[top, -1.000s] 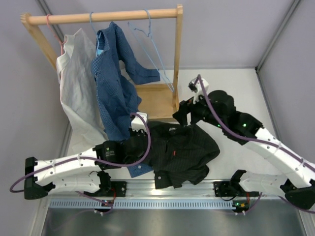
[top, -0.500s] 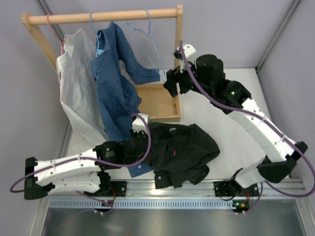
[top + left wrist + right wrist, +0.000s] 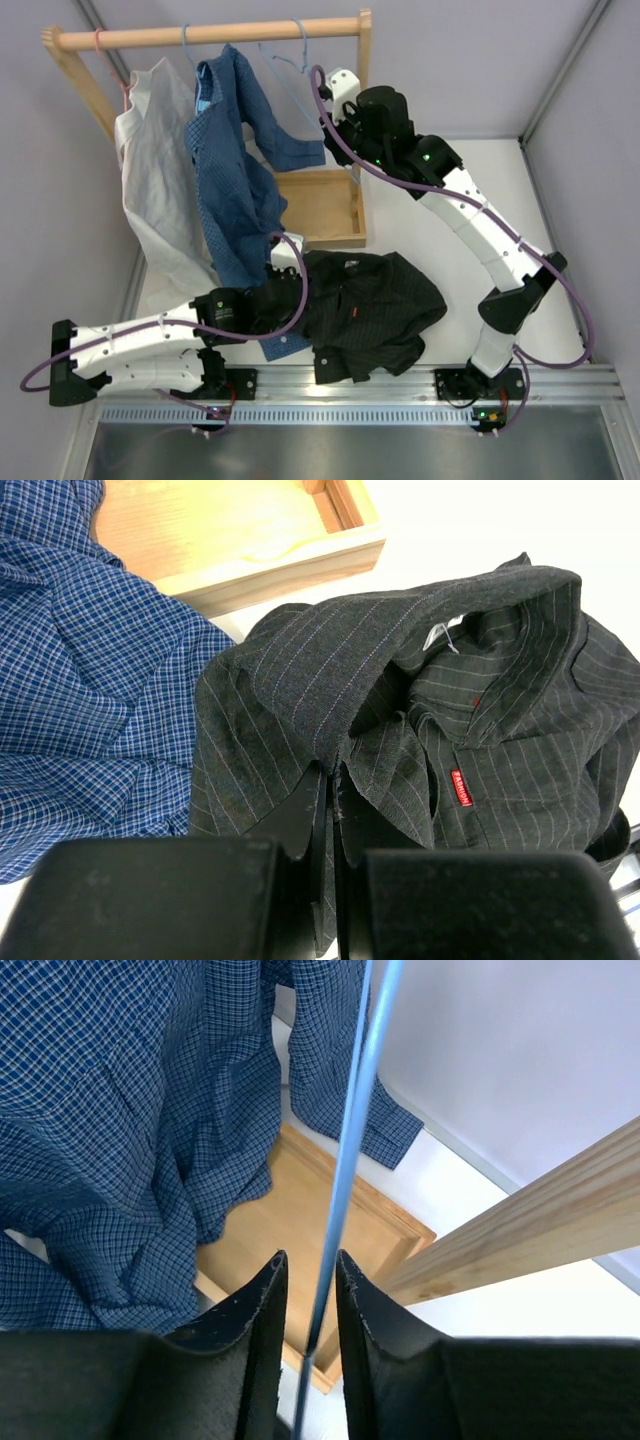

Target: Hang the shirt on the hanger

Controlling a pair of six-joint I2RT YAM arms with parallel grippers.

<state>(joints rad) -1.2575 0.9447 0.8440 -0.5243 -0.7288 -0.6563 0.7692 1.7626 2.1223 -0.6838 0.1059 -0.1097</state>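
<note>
Pinching left hand (image 3: 335,772): black fingers closed tight on a fold of the shirt (image 3: 330,680).
Shirt: black, faintly pinstriped cloth, crumpled in a heap on the near white surface (image 3: 400,225), right of the blue checked shirt (image 3: 230,170).
Far right hand (image 3: 309,1257): narrow gap, with fingers flanking the hanger (image 3: 342,1180); contact unclear.
Hanger: thin light-blue wire, hooked on the round wooden rail (image 3: 200,35).

**White Shells, Black Joints, Purple Cables**

The left arm (image 3: 130,345) and the right arm (image 3: 500,250) were built of white link shells joined by black housings. A purple cable (image 3: 303,290) was looped along each. Small green lights (image 3: 427,155) were seen on the right arm's housings, at two o'clock. Matte black, tapered fingers (image 3: 255,1320) were fitted.
</note>
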